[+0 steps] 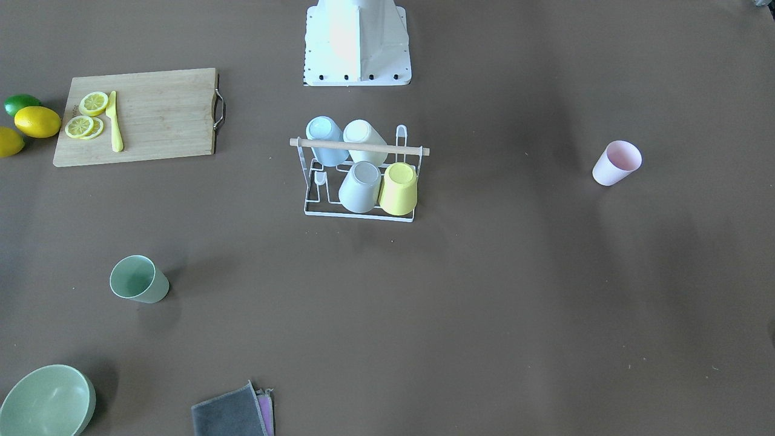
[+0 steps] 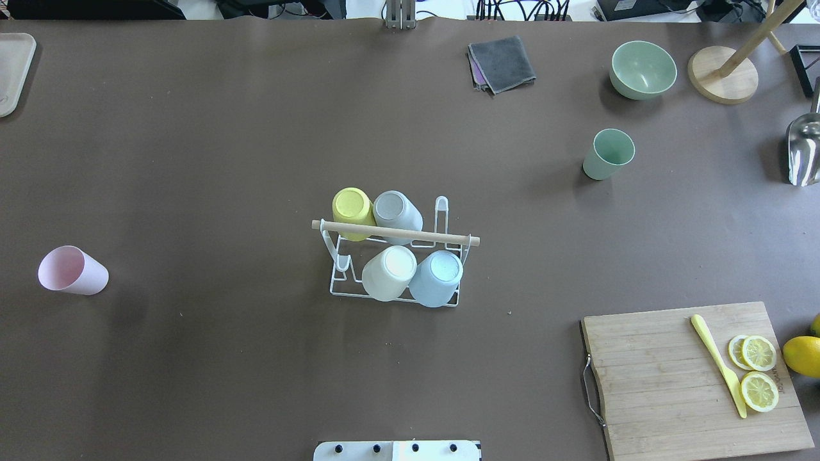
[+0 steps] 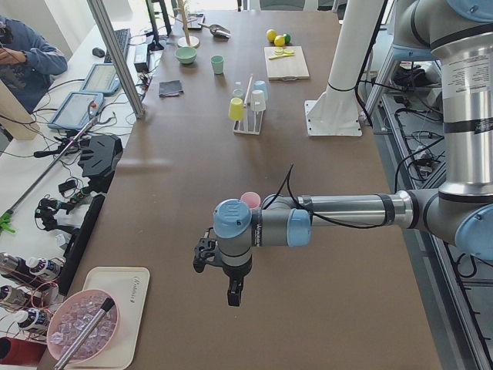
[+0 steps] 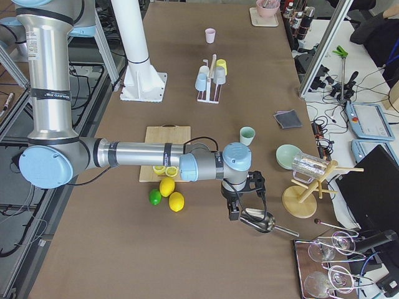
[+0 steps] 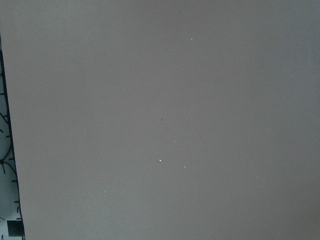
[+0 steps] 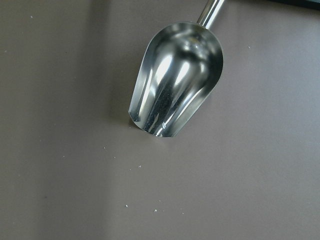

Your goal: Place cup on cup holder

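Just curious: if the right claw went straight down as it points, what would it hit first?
The right gripper would probably meet the metal scoop, or table just beside; depth unclear.

Left arm (image 3: pixel 347 210): silver tube, baby-blue joint caps (image 3: pixel 231 218), loopy black cable (image 3: pixel 286 181), black tool (image 3: pixel 231 296).

White cup holder (image 2: pixel 448 238) mid-table holds four inverted cups (image 2: pixel 350 206); pink cup (image 2: pixel 72 271), green cup (image 2: pixel 607 155) upright, apart.

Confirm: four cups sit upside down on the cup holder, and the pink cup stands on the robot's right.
Not right: the pink cup stands on the robot's left, as the overhead exterior view shows. The rest, about the cup holder, holds.
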You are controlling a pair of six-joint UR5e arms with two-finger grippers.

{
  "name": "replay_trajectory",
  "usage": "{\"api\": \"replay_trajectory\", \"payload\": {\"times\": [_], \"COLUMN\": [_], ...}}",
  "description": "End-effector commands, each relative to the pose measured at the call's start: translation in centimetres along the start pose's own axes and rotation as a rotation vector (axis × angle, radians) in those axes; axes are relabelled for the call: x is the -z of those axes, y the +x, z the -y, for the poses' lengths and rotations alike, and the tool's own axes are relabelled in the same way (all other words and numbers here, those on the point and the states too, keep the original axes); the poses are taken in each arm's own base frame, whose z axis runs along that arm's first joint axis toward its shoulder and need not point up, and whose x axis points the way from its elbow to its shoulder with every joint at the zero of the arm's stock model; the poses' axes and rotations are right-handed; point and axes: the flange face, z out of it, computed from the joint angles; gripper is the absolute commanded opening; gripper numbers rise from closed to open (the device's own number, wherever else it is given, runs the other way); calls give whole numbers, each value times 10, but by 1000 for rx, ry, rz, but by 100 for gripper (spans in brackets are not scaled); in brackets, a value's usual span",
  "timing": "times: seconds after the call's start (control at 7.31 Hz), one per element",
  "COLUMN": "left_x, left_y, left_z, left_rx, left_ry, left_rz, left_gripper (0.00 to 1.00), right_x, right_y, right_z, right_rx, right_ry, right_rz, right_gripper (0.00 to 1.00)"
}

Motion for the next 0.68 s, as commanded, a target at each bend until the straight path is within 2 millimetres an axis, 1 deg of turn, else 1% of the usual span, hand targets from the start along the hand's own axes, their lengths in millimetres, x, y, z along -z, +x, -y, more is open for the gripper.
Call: {"api": "replay_trajectory", "payload": {"times": [0.0,0.27,0.41,0.55], "left_x": [3,2,1,1], "left_y": [2,1,4,7], "left_z": [1,-2,-3,-3], "left_rx": [-2,6,10,95], "left_ry": [8,3,7,8], "left_rz": [-7,-13,-63,-102], "left_gripper": [99,99,99,99], "right_x": [0,0,1,4], "right_y": [0,0,-1,-4], "right_z": [0,0,0,6], "right_rx": [0,0,0,6], "right_ry": [0,0,1,10], "right_rz": [2,1,1,0], "right_gripper": [100,100,100,100]}}
